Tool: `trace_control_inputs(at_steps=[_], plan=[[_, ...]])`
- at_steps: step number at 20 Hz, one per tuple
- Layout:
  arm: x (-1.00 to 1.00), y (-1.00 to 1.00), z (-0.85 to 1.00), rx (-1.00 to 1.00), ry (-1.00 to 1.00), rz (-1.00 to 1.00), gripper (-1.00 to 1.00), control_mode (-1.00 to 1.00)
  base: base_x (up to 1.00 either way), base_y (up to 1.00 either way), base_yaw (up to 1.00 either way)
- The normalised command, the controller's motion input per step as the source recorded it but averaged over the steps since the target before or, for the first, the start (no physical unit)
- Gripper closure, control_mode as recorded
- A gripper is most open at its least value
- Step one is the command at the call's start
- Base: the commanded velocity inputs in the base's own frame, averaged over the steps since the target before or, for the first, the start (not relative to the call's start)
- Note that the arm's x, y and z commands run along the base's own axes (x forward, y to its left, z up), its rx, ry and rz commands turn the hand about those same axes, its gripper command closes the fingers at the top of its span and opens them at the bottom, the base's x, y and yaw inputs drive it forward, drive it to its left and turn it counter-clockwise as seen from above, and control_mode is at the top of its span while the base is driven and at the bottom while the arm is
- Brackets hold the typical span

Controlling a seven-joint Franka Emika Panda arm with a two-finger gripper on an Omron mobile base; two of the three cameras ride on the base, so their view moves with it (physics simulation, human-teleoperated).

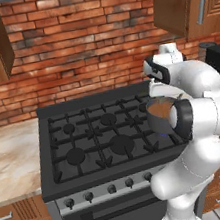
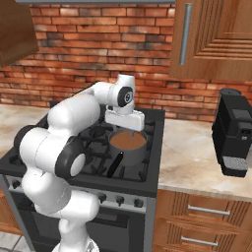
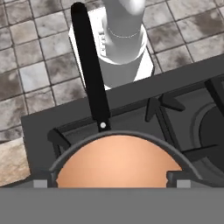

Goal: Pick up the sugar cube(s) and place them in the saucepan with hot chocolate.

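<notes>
saucepan [image 2: 128, 146] – brown liquid, black handle, on stove [image 2: 147, 182] front right burner | gripper [image 2: 125, 129] – just above pan, jaws spread, empty

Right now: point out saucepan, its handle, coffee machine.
saucepan [image 2: 129, 141], right base view, brown liquid surface.
handle [image 3: 91, 70], hand view, mid-shaft.
coffee machine [image 2: 235, 133], right base view, front face.

The saucepan [image 3: 119, 164] sits on the black stove grate [image 3: 175, 118], its brown hot chocolate [image 3: 118, 168] smooth and unbroken. Its long black handle [image 3: 89, 65] reaches out past the stove's edge over the grey tiled floor [image 3: 30, 57].
</notes>
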Motion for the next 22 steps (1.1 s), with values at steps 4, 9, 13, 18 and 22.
trace_control_inputs(at_steps=[4,9,13,18,22], plan=[[-0.60,0.05,0.61,0.00,-0.11,0.00,-1.00,-1.00,0.00,0.00,0.00],[-0.76,0.25,0.63,0.00,-0.13,0.00,-1.00,-1.00,0.00,0.00,0.00],[-0.80,0.25,0.51,0.00,-0.12,0.00,-1.00,-1.00,0.00,0.00,0.00],[-0.70,0.34,0.40,0.00,-0.09,0.00,-1.00,-1.00,0.00,0.00,0.00],[-0.68,0.33,0.33,0.00,-0.07,0.00,-1.00,-1.00,0.00,0.00,0.00]])
